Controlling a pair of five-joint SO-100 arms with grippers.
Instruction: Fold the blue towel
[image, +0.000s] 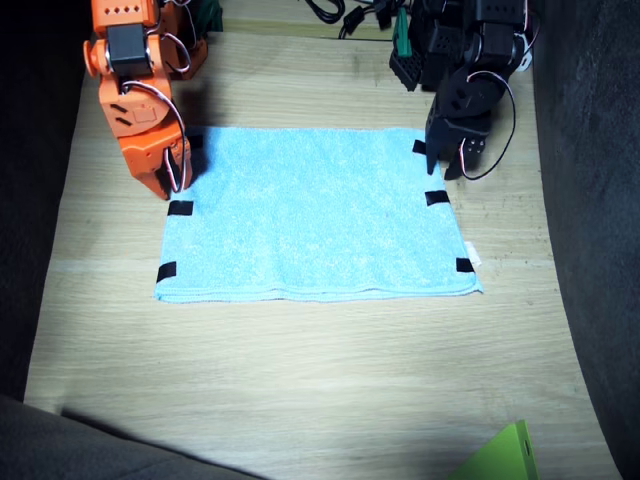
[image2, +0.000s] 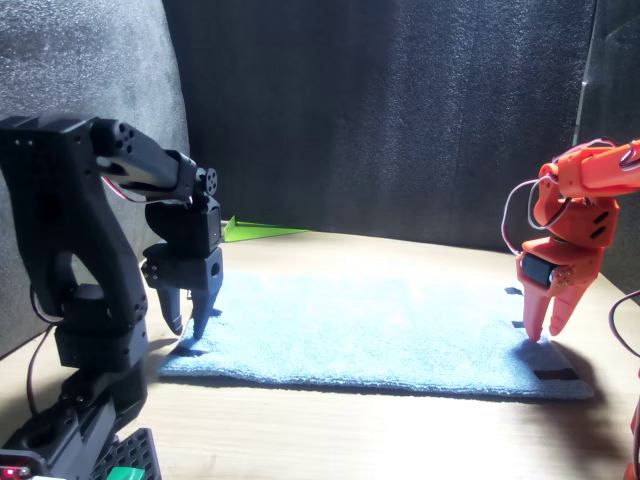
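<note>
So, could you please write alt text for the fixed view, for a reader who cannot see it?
A blue towel lies flat and unfolded on a wooden table, black tape marks along its short edges. The orange right arm's claw and the black left arm's claw each point down at a far corner.

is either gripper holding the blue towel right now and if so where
Neither: the blue towel lies flat; right gripper and left gripper poise at its far corners.

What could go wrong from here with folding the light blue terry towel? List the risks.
Both grippers stand at the far corners of the light blue terry towel, which lies flat. The orange right gripper could pinch beside the edge and miss. The black left gripper may lift unevenly, skewing the fold.
</note>
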